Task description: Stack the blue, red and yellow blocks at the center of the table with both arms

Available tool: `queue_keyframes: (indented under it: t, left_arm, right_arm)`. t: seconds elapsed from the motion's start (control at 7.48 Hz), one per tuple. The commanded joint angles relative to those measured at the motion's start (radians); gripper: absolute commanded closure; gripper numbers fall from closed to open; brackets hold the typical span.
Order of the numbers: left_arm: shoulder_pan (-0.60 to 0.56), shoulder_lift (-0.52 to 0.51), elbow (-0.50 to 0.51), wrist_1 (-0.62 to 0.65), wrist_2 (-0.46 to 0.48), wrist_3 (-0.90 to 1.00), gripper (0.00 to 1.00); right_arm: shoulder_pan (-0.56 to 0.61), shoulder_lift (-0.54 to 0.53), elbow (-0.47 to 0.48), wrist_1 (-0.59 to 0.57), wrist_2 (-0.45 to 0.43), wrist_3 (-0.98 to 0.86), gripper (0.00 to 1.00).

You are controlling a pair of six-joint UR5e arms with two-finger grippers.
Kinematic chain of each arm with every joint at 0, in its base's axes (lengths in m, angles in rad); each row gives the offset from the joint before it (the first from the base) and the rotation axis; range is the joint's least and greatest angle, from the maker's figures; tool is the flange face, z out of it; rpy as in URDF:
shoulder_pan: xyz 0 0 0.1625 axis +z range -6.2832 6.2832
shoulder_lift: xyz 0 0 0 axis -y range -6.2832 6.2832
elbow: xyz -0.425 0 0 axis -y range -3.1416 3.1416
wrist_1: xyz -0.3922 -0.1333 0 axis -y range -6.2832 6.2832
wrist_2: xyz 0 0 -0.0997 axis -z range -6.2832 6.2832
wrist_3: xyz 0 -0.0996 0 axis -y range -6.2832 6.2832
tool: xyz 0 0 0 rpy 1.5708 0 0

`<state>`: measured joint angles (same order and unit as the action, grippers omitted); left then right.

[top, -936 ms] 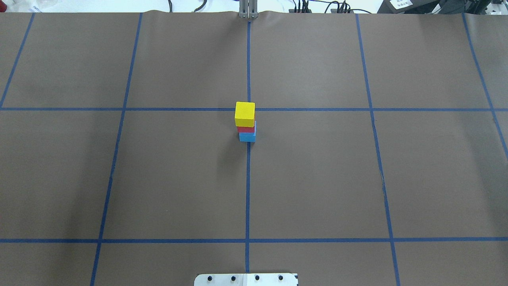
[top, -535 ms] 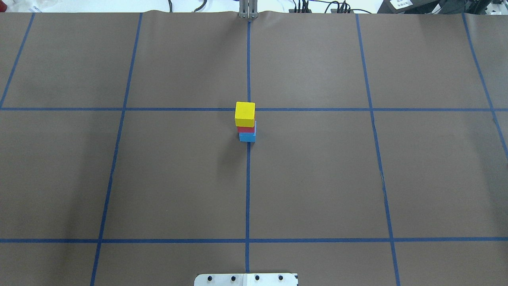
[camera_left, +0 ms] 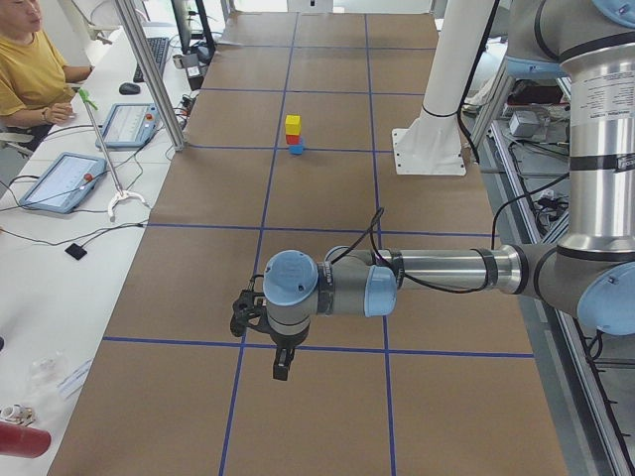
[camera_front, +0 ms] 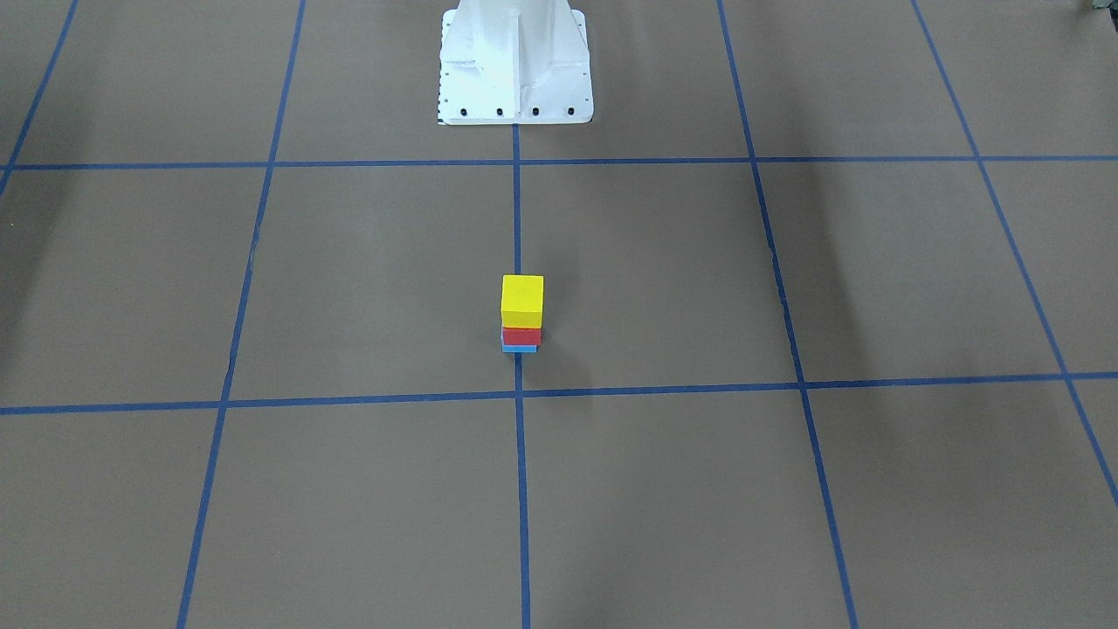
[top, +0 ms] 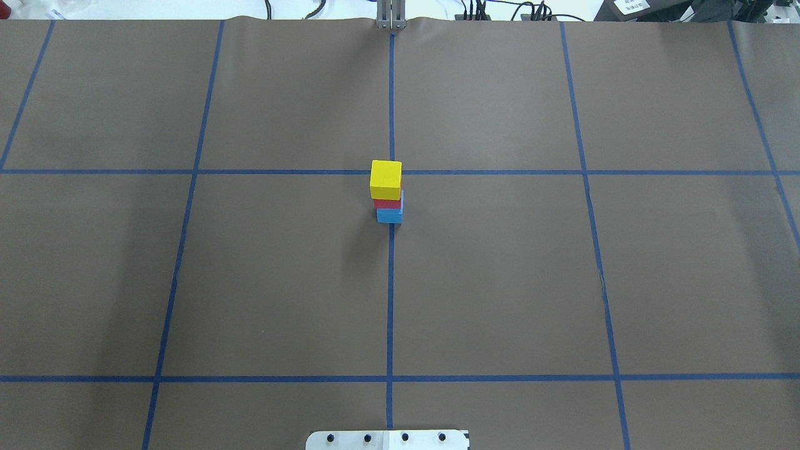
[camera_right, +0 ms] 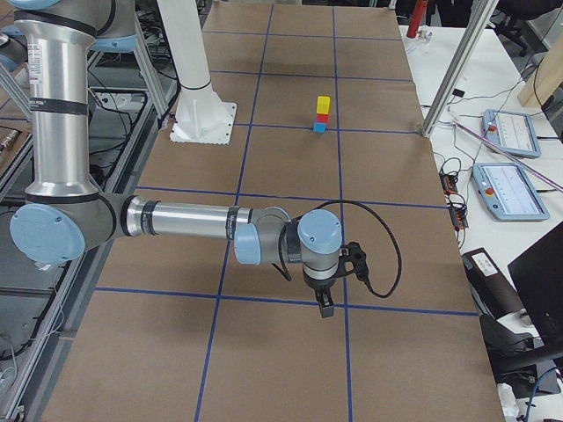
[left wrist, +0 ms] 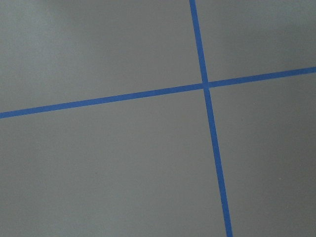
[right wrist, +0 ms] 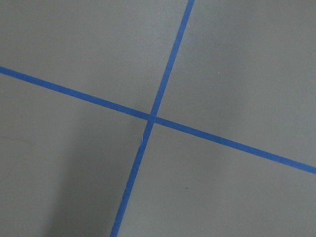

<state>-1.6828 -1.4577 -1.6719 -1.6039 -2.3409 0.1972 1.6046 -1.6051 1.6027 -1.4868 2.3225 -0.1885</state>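
A yellow block (top: 385, 179) stands on a red block (top: 387, 203), which stands on a blue block (top: 390, 216), at the table's center beside the middle tape line. The stack also shows in the front view, with yellow (camera_front: 522, 300) on red (camera_front: 521, 335) on blue (camera_front: 519, 349). My left gripper (camera_left: 282, 367) shows only in the left side view, far from the stack, pointing down over the table. My right gripper (camera_right: 324, 308) shows only in the right side view, also far from the stack. I cannot tell whether either is open or shut. The wrist views show only paper and tape.
Brown paper with a blue tape grid (top: 390, 300) covers the table. The white robot base (camera_front: 515, 61) stands at the table's edge. An operator (camera_left: 30, 69) and tablets (camera_left: 64, 178) sit at a side desk; more tablets (camera_right: 506, 189) lie on the other side.
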Motion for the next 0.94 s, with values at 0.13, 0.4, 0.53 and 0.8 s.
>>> queue_keyframes:
  t: [0.13,0.4,0.53,0.8]
  left_arm:
    - [0.0,0.016,0.0,-0.001,0.002,0.001,0.0]
    - [0.0,0.016,0.0,0.001,0.002,0.001,0.0]
    - [0.0,0.016,0.0,0.001,0.003,0.001,0.0]
    - [0.0,0.033,0.004,0.001,0.006,0.001,0.0]
  right_arm:
    - [0.0,0.013,0.008,-0.104,-0.015,-0.003,0.0]
    - [0.0,0.008,0.013,-0.101,-0.063,-0.003,0.0]
    - [0.0,0.007,0.016,-0.099,-0.061,-0.003,0.0]
    - [-0.002,0.007,0.02,-0.096,-0.061,-0.003,0.0]
